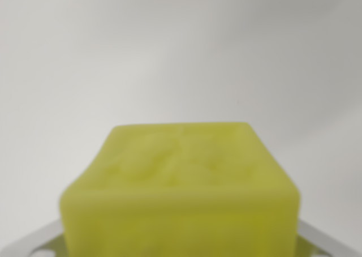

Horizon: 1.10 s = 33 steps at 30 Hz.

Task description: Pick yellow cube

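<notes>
Grey-white metal finger parts of the claw (181, 248) show only as two slanted strips at the bottom corners of the wrist view, one at the wrist view's left and one at the wrist view's right, each meeting a side of the yellow cube (181, 195). The cube sits squarely between them and fills the lower half of the picture, out of focus because it lies so close to the lens; its upper face looks mottled and slightly uneven, its left edge a little bowed. From this placement the claw appears clenched on the yellow cube, one finger on each of two opposite sides, though the contact surfaces themselves are hidden behind the cube's bulk. A centred hold of this kind is the sensible one for a block: opposed pressure on parallel faces keeps it from twisting or sliding out. Beyond the cube lies only a plain pale grey-white surface (181, 53), blurred and without any visible edge, seam or other object; whether it is the table or a backdrop cannot be told, nor whether the cube is resting on it or raised clear of it, since no contact line or sharp shadow shows beneath the block. As a judgement, the grasping step of the pick seems achieved, and what remains, if anything, is lifting without loosening the hold.
</notes>
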Available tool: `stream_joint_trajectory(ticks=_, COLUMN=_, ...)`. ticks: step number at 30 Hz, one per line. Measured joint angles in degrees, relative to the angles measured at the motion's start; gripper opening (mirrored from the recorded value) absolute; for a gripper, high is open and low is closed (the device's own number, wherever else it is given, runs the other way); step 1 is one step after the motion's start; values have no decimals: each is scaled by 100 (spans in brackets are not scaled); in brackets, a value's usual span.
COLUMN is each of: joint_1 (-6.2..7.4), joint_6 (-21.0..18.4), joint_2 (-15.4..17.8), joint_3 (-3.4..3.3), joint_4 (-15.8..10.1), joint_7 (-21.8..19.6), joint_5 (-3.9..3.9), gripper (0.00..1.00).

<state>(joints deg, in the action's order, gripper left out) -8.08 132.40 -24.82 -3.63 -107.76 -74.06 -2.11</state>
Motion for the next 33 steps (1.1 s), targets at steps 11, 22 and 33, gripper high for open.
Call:
stream_joint_trajectory(ticks=11, joint_1=-3, joint_6=-321, joint_2=237, joint_3=0, joint_4=86, joint_7=-17, joint_5=27, gripper=0)
stream_joint_trajectory(ticks=22, joint_1=-5, joint_6=-655, joint_2=449, joint_3=0, joint_4=207, joint_7=-32, joint_5=50, gripper=0)
stream_joint_trajectory(ticks=33, joint_1=-6, joint_6=-985, joint_2=631, joint_3=0, joint_4=358, joint_7=-44, joint_5=68, gripper=0)
